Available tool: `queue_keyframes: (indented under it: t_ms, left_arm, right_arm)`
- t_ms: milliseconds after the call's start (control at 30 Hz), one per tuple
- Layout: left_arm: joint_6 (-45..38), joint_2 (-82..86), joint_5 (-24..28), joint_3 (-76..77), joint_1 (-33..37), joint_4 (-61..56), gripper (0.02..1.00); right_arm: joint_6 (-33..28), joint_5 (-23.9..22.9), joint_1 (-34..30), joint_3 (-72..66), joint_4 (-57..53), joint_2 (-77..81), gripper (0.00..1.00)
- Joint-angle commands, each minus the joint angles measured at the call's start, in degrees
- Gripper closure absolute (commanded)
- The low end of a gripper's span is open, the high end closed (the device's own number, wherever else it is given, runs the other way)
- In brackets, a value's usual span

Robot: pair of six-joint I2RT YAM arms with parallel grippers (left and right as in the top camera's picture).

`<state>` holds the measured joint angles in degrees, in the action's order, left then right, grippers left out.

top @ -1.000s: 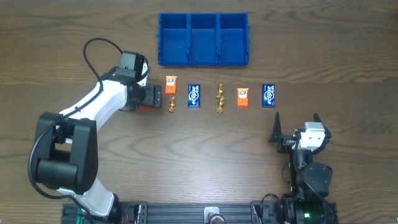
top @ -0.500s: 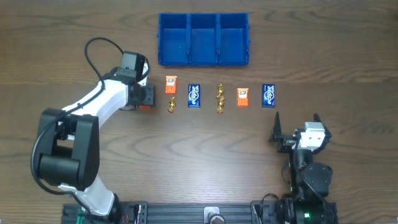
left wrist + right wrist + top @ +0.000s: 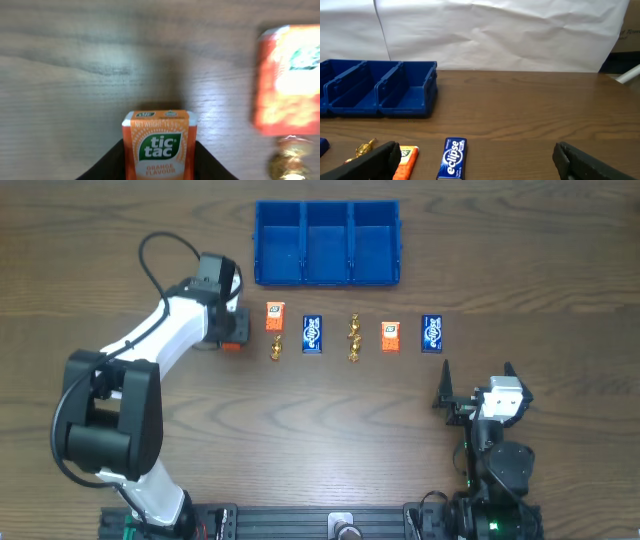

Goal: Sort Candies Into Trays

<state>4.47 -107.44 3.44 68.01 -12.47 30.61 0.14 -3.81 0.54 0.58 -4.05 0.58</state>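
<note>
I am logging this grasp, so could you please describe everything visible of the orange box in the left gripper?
The orange box is a small flat pack, plastic by its look, with a white end cap and a green-and-white label on its orange face. It sits between the left gripper's dark fingers, which press its two narrow sides. It is over bare table, apart from a second orange pack nearby. Whether it touches the table cannot be told.

We see the right gripper (image 3: 475,152) with its fingers spread wide above the table (image 3: 535,110). Just beyond them lie a blue pack (image 3: 452,158), an orange box (image 3: 409,156) to its left, and a gold candy (image 3: 366,147) further left. A blue tray (image 3: 380,90) with three compartments stands far left, before a white sheet (image 3: 495,35).
</note>
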Motion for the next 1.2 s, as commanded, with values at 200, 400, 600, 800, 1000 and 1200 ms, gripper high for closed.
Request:
queue_keyframes:
  t_ms: [200,400,600,800,1000,1200]
  left_arm:
    - [0.94,-0.57,-4.98,31.01,-4.57,9.49,0.779]
    - [1.81,-11.04,-6.58,45.99,-5.57,10.43,0.752]
    - [2.56,-24.61,-3.93,57.27,-5.62,11.54,0.755]
    - [3.48,-27.80,-3.41,58.47,-6.05,10.60,0.741]
    - [3.52,-27.80,-3.41,58.47,-6.64,10.32,0.459]
    - [6.21,-24.70,-3.39,58.95,-6.73,10.43,0.020]
  right_arm:
    - [-0.85,0.09,-0.28,-0.13,-0.31,-0.39,0.003]
    - [-0.83,0.09,-0.28,-0.13,-0.31,-0.39,0.003]
    - [-0.85,0.09,-0.28,-0.13,-0.31,-0.39,0.003]
    - [-0.83,0.09,-0.28,-0.13,-0.31,-0.39,0.003]
    - [-0.85,0.09,-0.28,-0.13,-0.31,-0.39,0.001]
    - [-0.83,0.09,-0.28,-0.13,-0.33,-0.39,0.003]
